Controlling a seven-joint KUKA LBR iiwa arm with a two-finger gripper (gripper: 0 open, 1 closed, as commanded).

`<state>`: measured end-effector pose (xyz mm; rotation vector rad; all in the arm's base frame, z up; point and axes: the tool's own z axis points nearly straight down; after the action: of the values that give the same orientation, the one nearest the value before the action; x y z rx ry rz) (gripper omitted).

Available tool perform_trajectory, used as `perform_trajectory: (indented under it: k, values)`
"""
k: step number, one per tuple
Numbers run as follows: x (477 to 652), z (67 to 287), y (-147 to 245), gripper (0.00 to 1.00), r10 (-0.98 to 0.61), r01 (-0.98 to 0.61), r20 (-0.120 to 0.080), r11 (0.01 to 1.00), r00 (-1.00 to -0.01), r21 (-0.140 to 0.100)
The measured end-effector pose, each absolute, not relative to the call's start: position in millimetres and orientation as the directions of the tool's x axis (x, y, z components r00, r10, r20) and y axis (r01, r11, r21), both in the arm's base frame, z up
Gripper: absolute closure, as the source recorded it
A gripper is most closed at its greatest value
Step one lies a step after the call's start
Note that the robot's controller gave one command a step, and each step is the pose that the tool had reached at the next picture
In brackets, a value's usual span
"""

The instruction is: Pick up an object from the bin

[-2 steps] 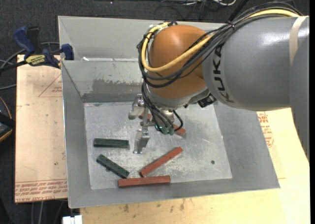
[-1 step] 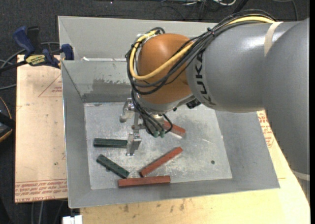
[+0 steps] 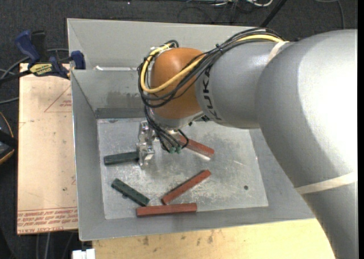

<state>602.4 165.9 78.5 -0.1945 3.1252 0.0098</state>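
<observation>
the nearest thing to me is a dark green bar (image 3: 119, 159) lying flat on the left part of the bin (image 3: 85, 132) floor, pointing roughly left to right; its right end meets my gripper (image 3: 146, 151), which stands on the floor at that end, and the rest of the bar runs out to the left in plain sight; whether the end sits between my jaws or just beside them i cannot tell, and i cannot tell either whether my jaws are wide or narrow, since my own wrist is in the way; nothing lies on top of this bar and nothing touches it along its length; a second green bar (image 3: 129, 192) lies nearer the front edge, tilted, well apart from the first; on my other side a short red-brown bar (image 3: 200, 149) lies close by, its left end hidden under my wrist; a slanted red-brown bar (image 3: 186, 186) sits toward the front, and a front red-brown bar (image 3: 166, 210) lies along the front wall, its middle near the slanted one's lower end; counted, that is two green bars and three red-brown ones, five in all, each lying flat and none heaped; above them my orange cover (image 3: 173, 78) and its cables (image 3: 244, 37) hang over the back middle of the floor.
</observation>
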Motion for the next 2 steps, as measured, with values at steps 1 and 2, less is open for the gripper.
perform_trajectory:
  k: [1,2]
  values:
    - [602.5,78,166,1.00,-0.124,-0.124,-0.011,0.992,-0.992,0.006]
    - [618.5,238,192,1.00,-0.184,-0.184,-0.009,0.983,-0.983,0.002]
